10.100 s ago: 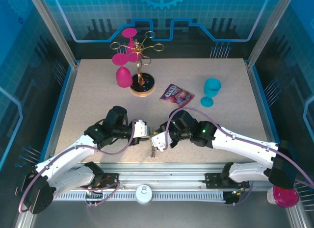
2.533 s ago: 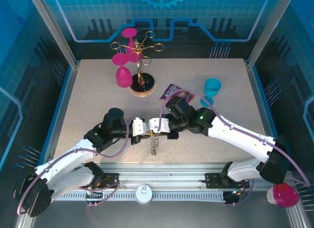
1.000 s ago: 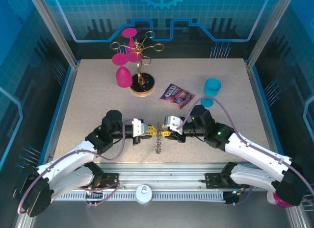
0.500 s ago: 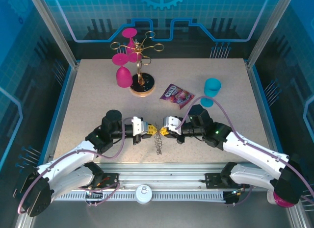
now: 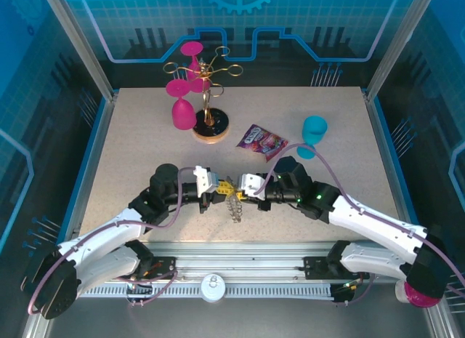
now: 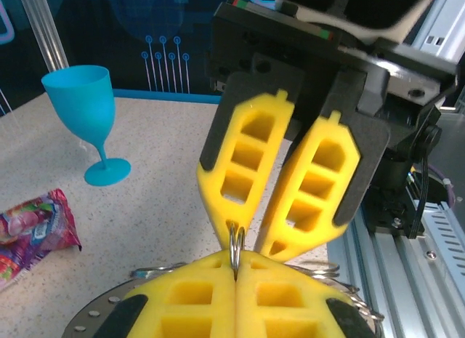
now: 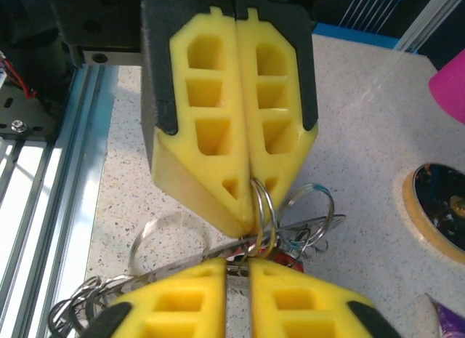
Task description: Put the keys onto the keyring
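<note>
Speckled table, near its front edge: the left gripper and right gripper meet tip to tip, the right slightly open, the left pinched tight on a silver wire loop of the keyring, which hangs between them. Further back are a snack packet, a blue goblet and a gold stand holding pink glasses

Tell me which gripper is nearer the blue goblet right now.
Right. The right gripper is left of the blue goblet and nearer the bases; the left gripper is farther left, meeting it tip to tip at the keyring.
</note>
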`<move>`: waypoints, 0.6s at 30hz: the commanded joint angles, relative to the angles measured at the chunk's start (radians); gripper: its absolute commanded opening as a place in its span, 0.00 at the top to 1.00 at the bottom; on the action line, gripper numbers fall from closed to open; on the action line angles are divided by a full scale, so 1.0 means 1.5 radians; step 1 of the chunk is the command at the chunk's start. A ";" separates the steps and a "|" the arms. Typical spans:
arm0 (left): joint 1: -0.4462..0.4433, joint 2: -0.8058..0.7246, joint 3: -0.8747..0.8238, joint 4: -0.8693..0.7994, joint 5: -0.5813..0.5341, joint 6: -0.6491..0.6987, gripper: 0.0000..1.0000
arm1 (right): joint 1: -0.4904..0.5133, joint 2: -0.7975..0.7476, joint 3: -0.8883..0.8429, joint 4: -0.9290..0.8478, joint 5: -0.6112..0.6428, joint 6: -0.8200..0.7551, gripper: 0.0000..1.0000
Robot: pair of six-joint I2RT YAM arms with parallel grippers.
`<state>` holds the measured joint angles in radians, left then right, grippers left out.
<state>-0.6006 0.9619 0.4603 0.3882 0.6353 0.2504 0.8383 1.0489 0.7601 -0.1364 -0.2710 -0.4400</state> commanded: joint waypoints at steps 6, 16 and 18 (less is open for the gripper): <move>-0.004 -0.013 0.020 -0.015 0.053 0.091 1.00 | -0.044 -0.036 -0.003 0.019 -0.131 0.040 0.76; -0.004 -0.005 0.032 -0.023 0.070 0.108 1.00 | -0.043 0.011 0.010 0.036 -0.168 0.049 0.75; -0.004 -0.003 0.032 -0.021 0.076 0.107 1.00 | -0.042 0.018 0.012 0.039 -0.168 0.048 0.75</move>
<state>-0.6006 0.9604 0.4629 0.3374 0.6983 0.3851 0.7792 1.0618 0.7536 -0.1093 -0.4881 -0.3805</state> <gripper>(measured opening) 0.049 0.250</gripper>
